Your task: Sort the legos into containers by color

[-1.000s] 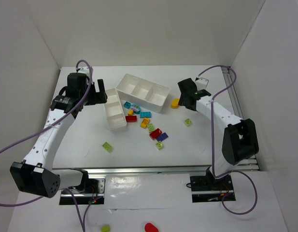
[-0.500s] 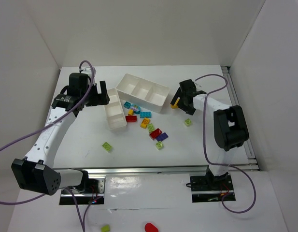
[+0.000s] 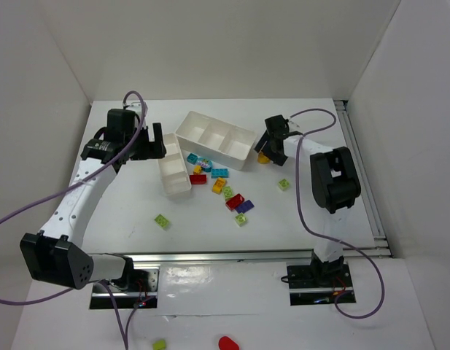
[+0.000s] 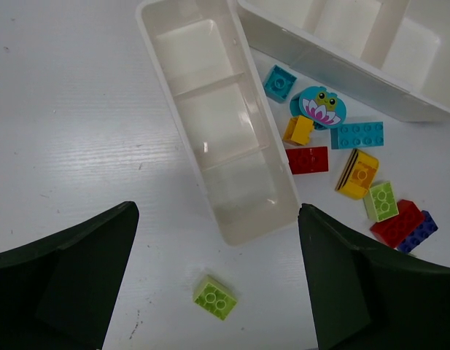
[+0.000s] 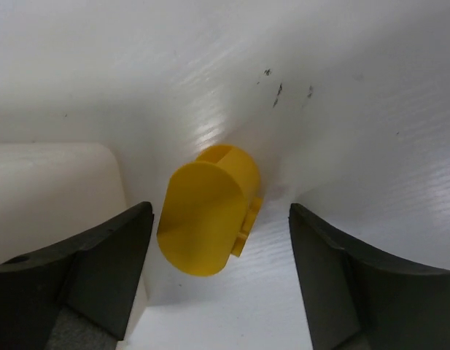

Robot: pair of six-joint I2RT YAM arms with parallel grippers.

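The yellow piece (image 5: 208, 219) lies on the worktop (image 3: 122, 211) just beside the right end of the wide tray (image 3: 182, 132). The right end effector (image 5: 221, 211) hangs over it with its fingers (image 5: 101, 270) spread apart, one on each side and neither touching it. Like the other bricks (image 3: 219, 173) scattered along the wide tray's near wall, it looks to be hard, light plastic that will not give under a squeeze, though its smooth faces are likely to be slippery. One end is rounded, so the better hold is probably across its flatter sides. The finger on the wide tray's side has little room, since the piece lies so close to that wall. All compartments of the wide tray that show are bare, and so are those of the narrow tray (image 3: 167, 191), which lies angled off the wide tray's left end. The left end effector (image 3: 156, 143) hovers over that narrow tray, fingers apart and holding nothing. A lime brick (image 4: 215, 297) lies further out from the wide tray, past the narrow tray's near end. Compared with a second ago, the right arm has folded up and swung its end effector in toward the wide tray, over the yellow piece. The left arm has shifted only slightly, and no brick has moved.
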